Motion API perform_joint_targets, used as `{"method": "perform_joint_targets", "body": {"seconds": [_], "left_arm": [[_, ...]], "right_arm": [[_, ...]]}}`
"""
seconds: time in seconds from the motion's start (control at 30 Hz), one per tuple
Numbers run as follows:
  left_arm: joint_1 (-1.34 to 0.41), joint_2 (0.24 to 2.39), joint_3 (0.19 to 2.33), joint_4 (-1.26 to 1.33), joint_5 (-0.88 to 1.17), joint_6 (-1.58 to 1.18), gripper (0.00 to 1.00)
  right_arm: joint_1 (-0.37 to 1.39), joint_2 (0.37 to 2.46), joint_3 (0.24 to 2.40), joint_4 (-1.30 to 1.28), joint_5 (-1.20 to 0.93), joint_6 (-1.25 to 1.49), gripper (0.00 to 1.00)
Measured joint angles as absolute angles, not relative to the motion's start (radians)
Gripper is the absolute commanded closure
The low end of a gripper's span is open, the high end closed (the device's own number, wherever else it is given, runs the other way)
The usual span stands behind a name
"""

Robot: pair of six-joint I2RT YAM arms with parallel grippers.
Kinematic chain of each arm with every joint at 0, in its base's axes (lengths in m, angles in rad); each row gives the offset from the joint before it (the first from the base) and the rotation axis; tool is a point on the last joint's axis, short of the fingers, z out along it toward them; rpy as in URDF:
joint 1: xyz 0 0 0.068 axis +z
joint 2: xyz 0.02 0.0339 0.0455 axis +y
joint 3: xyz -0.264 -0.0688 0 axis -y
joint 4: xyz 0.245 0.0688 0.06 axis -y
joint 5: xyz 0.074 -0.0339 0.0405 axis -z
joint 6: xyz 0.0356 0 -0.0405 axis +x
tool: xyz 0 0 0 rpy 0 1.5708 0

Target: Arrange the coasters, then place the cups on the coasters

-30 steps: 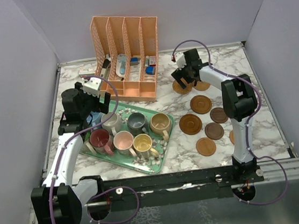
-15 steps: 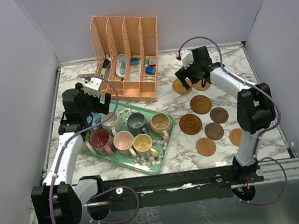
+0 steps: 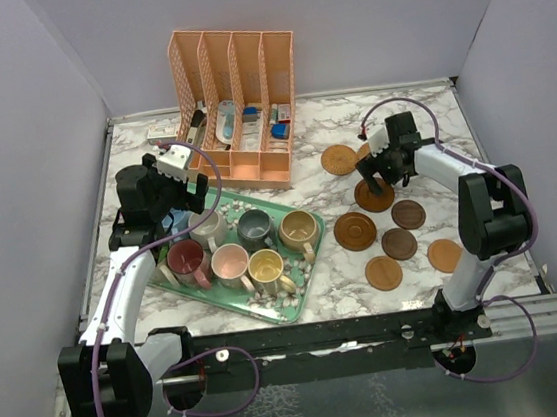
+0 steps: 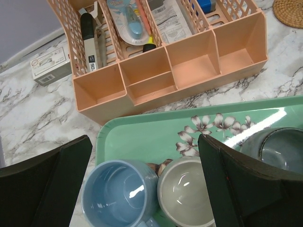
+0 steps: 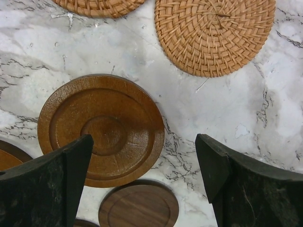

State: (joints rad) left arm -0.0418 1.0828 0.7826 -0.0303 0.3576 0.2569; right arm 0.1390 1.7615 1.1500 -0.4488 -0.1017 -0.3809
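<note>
Top external: the right pincer (image 3: 380, 170), on the right-hand arm, gapes empty over the ringed coaster (image 3: 375, 195) on the marble surface (image 3: 339, 280); right wrist: that coaster lies off-centre, toward one finger; left wrist: the left pincer (image 4: 144, 141) gapes empty above the blue mug (image 4: 118, 195).

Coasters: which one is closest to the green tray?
The ringed brown coaster, just off the tray's right edge; the others lie farther right or back.
</note>
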Motion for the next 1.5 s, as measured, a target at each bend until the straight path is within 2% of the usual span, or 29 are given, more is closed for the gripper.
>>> {"method": "perform_joint_targets", "body": {"seconds": [0.37,0.67,0.97,1.2,1.5], "left_arm": [[-0.042,1.077,0.777,-0.031,0.379,0.257,0.01],[-0.042,1.075,0.777,-0.03,0.379,0.257,0.01],[-0.042,1.074,0.774,-0.03,0.379,0.257,0.01],[-0.042,1.074,0.773,-0.031,0.379,0.257,0.01],[-0.044,1.074,0.773,-0.031,0.379,0.257,0.01]], "right_arm": [[0.124,1.814,1.147,-0.427,-0.084,-0.409,0.17],[-0.006,1.826,1.16,-0.419,-0.081,-0.443,0.21],[-0.154,1.981,1.361,-0.414,-0.057,-0.45,0.25],[-0.163,2.097,1.528,-0.416,0.005,-0.45,0.26],[-0.16,2.157,1.619,-0.424,0.034,-0.45,0.26]]}}
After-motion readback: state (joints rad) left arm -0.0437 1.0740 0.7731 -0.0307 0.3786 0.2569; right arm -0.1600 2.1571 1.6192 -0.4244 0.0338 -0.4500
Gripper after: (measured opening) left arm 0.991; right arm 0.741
